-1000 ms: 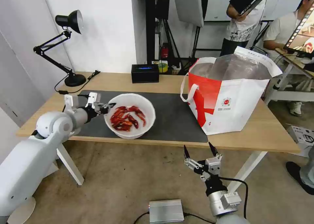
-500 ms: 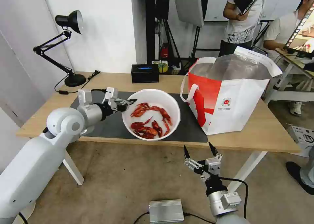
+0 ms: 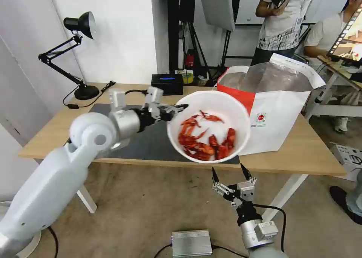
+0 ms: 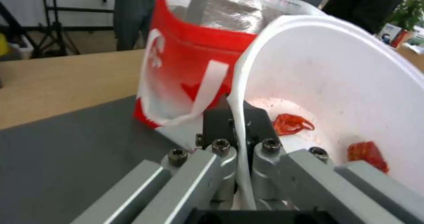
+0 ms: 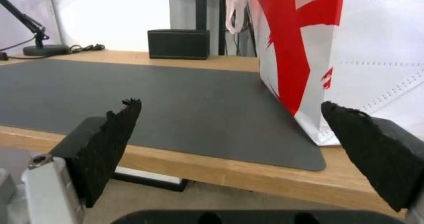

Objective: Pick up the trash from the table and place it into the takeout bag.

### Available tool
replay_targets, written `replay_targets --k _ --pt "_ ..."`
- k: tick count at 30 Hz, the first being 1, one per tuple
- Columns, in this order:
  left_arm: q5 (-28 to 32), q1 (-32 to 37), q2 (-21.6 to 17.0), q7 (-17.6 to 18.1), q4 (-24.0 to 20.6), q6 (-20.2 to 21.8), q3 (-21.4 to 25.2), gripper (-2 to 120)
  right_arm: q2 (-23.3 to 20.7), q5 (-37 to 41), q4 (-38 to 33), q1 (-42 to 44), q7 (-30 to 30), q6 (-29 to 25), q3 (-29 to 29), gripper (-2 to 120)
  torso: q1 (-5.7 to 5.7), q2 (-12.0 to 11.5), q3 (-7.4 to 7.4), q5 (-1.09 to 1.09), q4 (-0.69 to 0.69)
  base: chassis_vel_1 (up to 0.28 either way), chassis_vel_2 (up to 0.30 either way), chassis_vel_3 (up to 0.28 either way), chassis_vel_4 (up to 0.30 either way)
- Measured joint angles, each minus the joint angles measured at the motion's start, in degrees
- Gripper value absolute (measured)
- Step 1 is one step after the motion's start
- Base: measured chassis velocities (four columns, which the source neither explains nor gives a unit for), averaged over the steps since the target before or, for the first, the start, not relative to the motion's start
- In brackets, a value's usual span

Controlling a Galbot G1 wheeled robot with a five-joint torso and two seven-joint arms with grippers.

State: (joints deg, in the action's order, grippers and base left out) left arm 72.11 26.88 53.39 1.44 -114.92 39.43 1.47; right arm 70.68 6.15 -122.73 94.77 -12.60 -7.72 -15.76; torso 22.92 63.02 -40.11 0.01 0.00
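- The white bowl of red scraps (image 3: 209, 125) is up in the air, tipped toward the camera, right beside the takeout bag (image 3: 275, 111) at about the height of its open top — scraps piled against the low side.
- The left gripper (image 3: 177, 109) has it by the rim on the side away from the bag; the left wrist view shows the two pads pinched on the thin white wall, one inside and one outside.
- Progress-wise I'd say we're mid-carry. The bowl is off the table (image 3: 301, 152) but not in the bag, so the drop is what's left. I can't spot any other trash on the dark mat (image 3: 151, 145) next to the bag, and what's already in the bag I can't tell, just foil lining.
- Left arm is stretched out across the mat toward the bag, wrist about level.
- Right gripper (image 3: 229, 172) sits parked low in front of the table edge, below the bag, fingers spread wide with nothing between them.
- Desk lamp (image 3: 75, 54) and black box (image 3: 167, 84) sit at the back of the table, well away from the bag.
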Motion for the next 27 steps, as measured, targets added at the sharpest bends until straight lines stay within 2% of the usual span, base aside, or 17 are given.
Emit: replay_targets --k 5,8,9,12,20,27 --pt "1.4 -4.2 2.4 1.9 1.2 0.1 -3.5 0 0.0 0.0 0.0 0.0 0.0 0.0 0.0 100 0.0 0.0 0.0 -0.01 0.0 0.0 0.0 0.0 0.0" --pt "3.4 -9.8 6.1 4.0 3.5 0.1 -8.1 0 0.0 0.0 0.0 0.0 0.0 0.0 0.0 100 0.0 0.0 0.0 0.0 -0.01 0.0 0.0 0.0 0.0" --pt "3.4 -9.8 6.1 4.0 3.5 0.1 -8.1 0 0.0 0.0 0.0 0.0 0.0 0.0 0.0 100 0.0 0.0 0.0 0.0 -0.01 0.0 0.0 0.0 0.0" --pt "4.2 -13.8 9.4 5.0 6.3 0.1 -11.4 0 0.0 0.0 0.0 0.0 0.0 0.0 0.0 100 0.0 0.0 -0.01 0.01 -0.01 0.0 0.0 0.0 0.0" --pt "4.4 -17.7 14.8 5.8 11.3 -0.1 -15.1 0 0.0 0.0 0.0 0.0 0.0 0.0 0.0 100 0.01 0.0 0.0 0.0 -0.01 0.0 0.0 0.0 0.0" --pt "5.1 -20.1 18.5 6.3 15.0 -0.8 -16.0 0 0.0 0.0 0.0 0.0 0.0 0.0 0.0 100 0.0 0.0 -0.01 -0.01 0.0 0.0 0.0 0.0 0.0"
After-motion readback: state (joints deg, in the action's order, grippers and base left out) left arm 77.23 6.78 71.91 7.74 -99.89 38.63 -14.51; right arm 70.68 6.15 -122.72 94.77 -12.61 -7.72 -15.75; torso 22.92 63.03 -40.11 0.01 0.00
